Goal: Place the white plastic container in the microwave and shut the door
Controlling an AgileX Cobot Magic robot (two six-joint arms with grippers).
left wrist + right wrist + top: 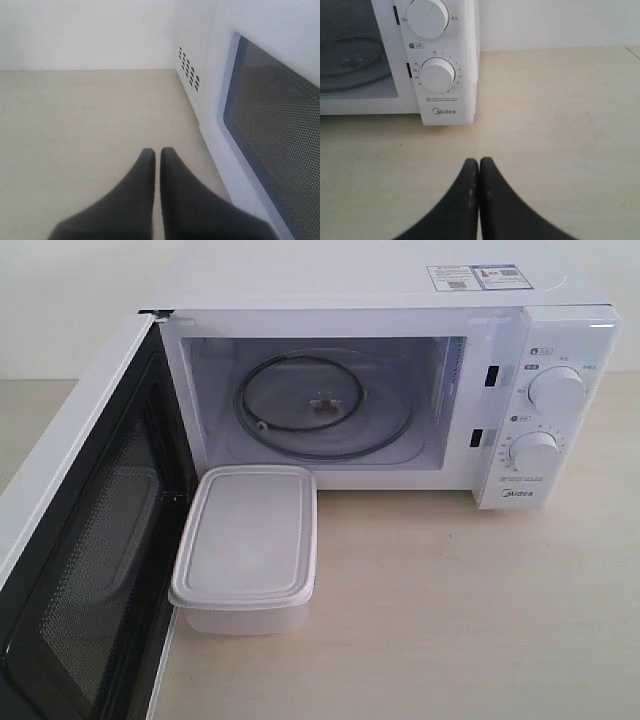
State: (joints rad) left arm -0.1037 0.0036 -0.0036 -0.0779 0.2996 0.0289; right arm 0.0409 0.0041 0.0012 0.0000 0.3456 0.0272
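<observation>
**Pale wooden table (480, 620), microwave (400, 300) open, box outside**

Only our exterior view shows the white plastic container (248, 540), lidded, on the table just beside the door (90, 570). Our left gripper (157, 152), fingers together and empty, has the door's outer window (275, 150) close beside it. Our right gripper (479, 161), likewise closed, faces the lower dial (437, 75) ahead.

The microwave (330, 280) is white, with two round dials (557, 390) on its right panel and a glass turntable (325, 405) inside. It stands open. The door (95, 540) swings wide to the left, showing its black mesh inner face. The container (248, 540), a lidded translucent-white box, sits upright on the table (480, 620) just before the cavity, beside the door.
</observation>
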